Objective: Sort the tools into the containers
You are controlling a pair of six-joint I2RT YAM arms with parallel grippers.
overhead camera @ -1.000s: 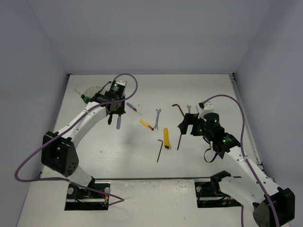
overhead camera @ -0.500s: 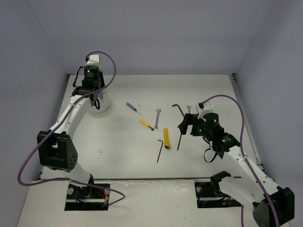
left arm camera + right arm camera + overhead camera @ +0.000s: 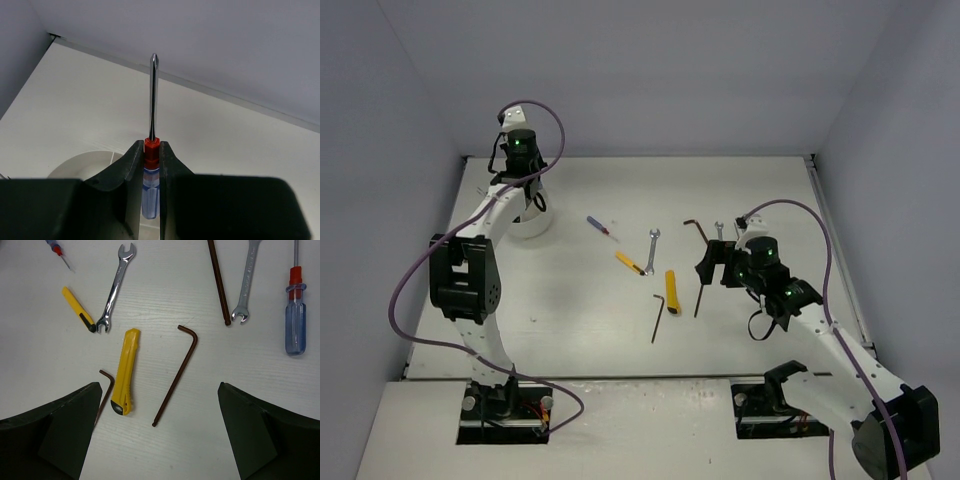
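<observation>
My left gripper [image 3: 527, 199] is shut on a blue-handled screwdriver [image 3: 153, 100] with a red collar, shaft pointing away, held over the round white cup [image 3: 531, 224], whose rim shows low in the left wrist view [image 3: 85, 165]. My right gripper [image 3: 712, 263] is open and empty, hovering above the loose tools [image 3: 160, 386]. Under it lie a yellow knife [image 3: 124, 371], a dark hex key [image 3: 176, 374], a second hex key [image 3: 104, 395], a silver wrench [image 3: 115, 287] and a smaller yellow knife [image 3: 78, 315].
Farther out lie a long hex key [image 3: 218, 282], another wrench [image 3: 246, 282], a blue screwdriver [image 3: 296, 325] and a small blue-red screwdriver [image 3: 601, 227]. Grey walls close the table at the back and both sides.
My left arm has swung from the table's middle to the far-left cup, carrying the blue screwdriver. The right arm has not moved.
</observation>
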